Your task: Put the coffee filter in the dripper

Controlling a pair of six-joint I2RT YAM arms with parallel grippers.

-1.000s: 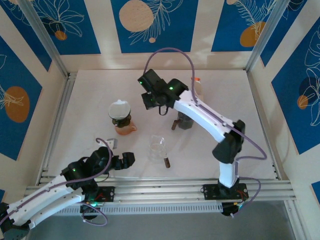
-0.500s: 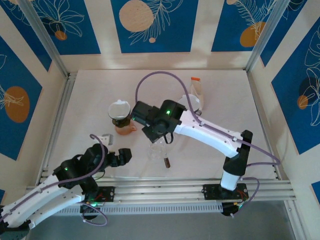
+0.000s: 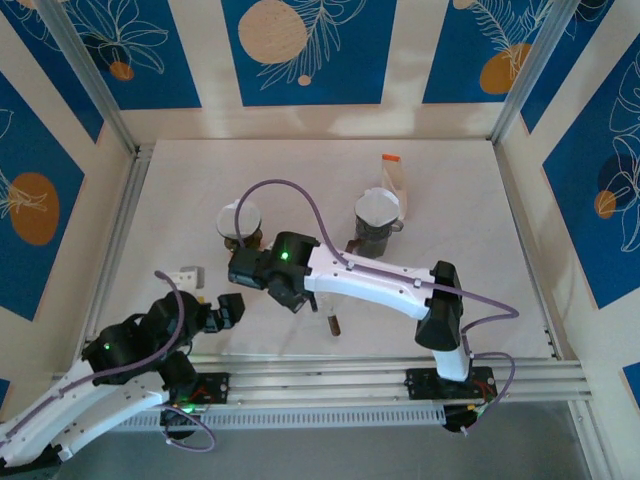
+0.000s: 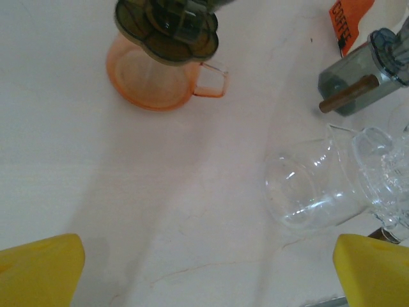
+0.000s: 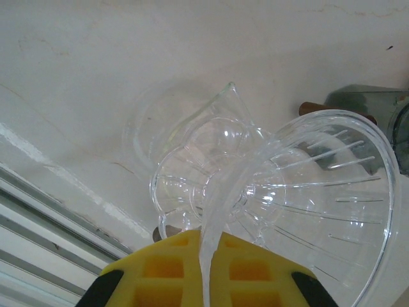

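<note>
A white disc (image 3: 240,214) is showing on top of the dark dripper (image 4: 167,27), which is standing on the orange server (image 4: 153,77) at the far left of the surface (image 3: 470,210). Over the last second the right arm has been swinging from the far middle down to the near middle. The right hand (image 5: 208,246) is now pressed together on the thin white coffee filter, over the clear dripper (image 5: 319,192). That is reading as bringing the held filter to the clear dripper. The filter is held in that hand. The left hand (image 3: 228,308) is hovering spread wide at the near left, well apart from the filter.
</note>
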